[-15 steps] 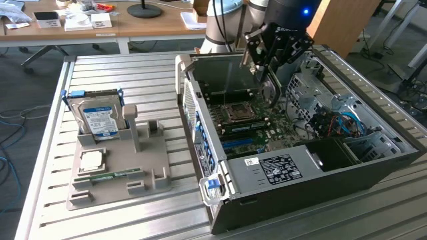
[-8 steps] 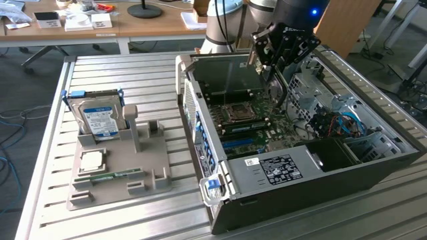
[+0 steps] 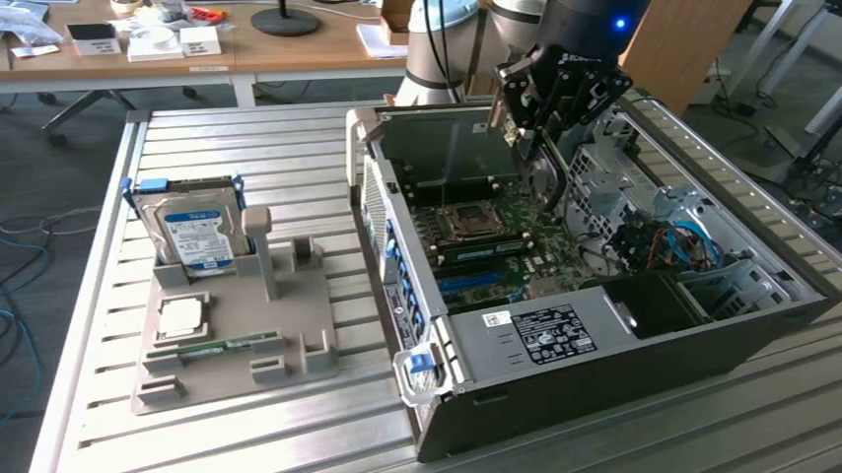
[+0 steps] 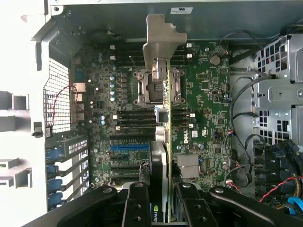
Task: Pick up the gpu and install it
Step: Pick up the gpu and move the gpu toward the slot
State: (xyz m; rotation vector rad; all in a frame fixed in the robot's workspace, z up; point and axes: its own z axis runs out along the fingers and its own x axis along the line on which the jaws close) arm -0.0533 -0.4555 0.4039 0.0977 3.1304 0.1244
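Black gripper (image 4: pixel 163 196) clamped on gpu (image 4: pixel 161 161), card edge-on above motherboard (image 4: pixel 208 94) inside case (image 3: pixel 566 394). Keep card vertical, bracket toward case's rear edge, press evenly.

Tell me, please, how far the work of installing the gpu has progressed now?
Done: the gpu is picked up; the gripper clamps it edge-on. In hand: the card hangs over the motherboard inside the open case. Left: it appears not yet seated in a slot.
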